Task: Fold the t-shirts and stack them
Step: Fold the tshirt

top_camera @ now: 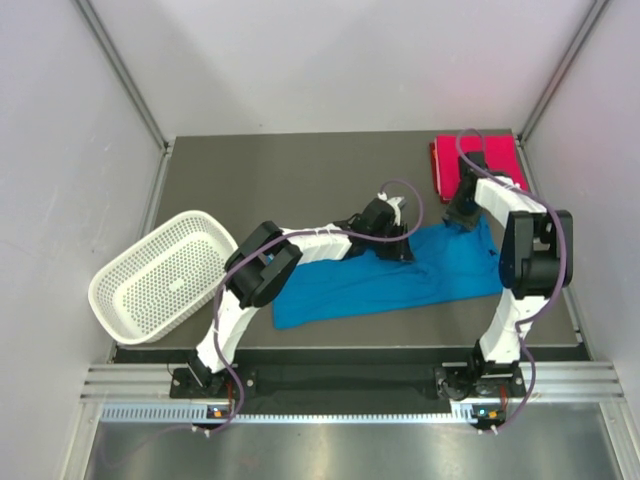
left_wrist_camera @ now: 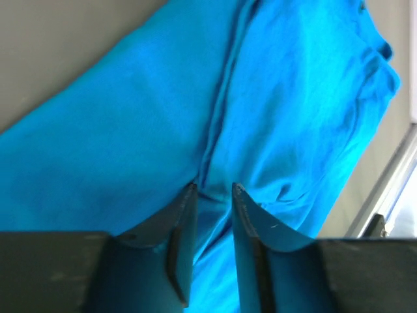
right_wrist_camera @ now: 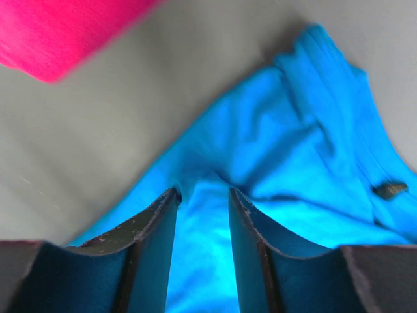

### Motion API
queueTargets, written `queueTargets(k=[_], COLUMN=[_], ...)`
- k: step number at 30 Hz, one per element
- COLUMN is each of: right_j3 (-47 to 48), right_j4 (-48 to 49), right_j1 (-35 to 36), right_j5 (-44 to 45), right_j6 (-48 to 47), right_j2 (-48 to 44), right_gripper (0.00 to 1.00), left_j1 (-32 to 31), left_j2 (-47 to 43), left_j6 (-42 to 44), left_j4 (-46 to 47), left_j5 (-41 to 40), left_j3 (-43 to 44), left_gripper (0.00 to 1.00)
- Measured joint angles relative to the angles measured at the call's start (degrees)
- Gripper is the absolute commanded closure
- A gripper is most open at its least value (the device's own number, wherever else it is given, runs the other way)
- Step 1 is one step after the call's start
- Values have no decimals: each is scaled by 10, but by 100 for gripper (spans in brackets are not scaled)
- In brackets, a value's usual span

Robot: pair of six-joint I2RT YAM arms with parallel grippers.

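A bright blue t-shirt (top_camera: pixel 380 288) lies folded into a long band across the middle of the dark table (top_camera: pixel 300 180). A pink-red t-shirt (top_camera: pixel 482 165) lies folded at the back right corner. My left gripper (top_camera: pixel 402 243) is low over the band's upper middle edge. In the left wrist view its jaws (left_wrist_camera: pixel 214 189) stand apart over a crease in the blue cloth (left_wrist_camera: pixel 130 130). My right gripper (top_camera: pixel 463 222) is at the band's upper right corner. Its jaws (right_wrist_camera: pixel 203 192) are also apart, with blue cloth (right_wrist_camera: pixel 293 143) beneath them and the pink-red shirt (right_wrist_camera: pixel 58 32) beyond.
A white mesh basket (top_camera: pixel 165 275) sits tilted at the table's left edge. Grey walls close in the table on three sides. A metal rail (top_camera: pixel 350 385) runs along the near edge by the arm bases.
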Motion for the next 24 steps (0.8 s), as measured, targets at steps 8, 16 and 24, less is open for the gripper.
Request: queueTargets(k=[8,16,24], right_j3=[-2,-95,-183], right_j4=[-77,-111,-127], right_j1=[-66,-186,-220], right_j5=[0,-14,-18], right_j6=[6,14,46], right_j2=[-60,-206,-221], right_gripper=[62,66,57], left_j1=[0,1,1], left_j2=[-52,-159,-242], left_j6=[4,3,4], left_j4=[-92,-128,-153], left_j5=[-62,-71,-75], left_j3=[2,-65,-216], left_gripper=[64,63,62])
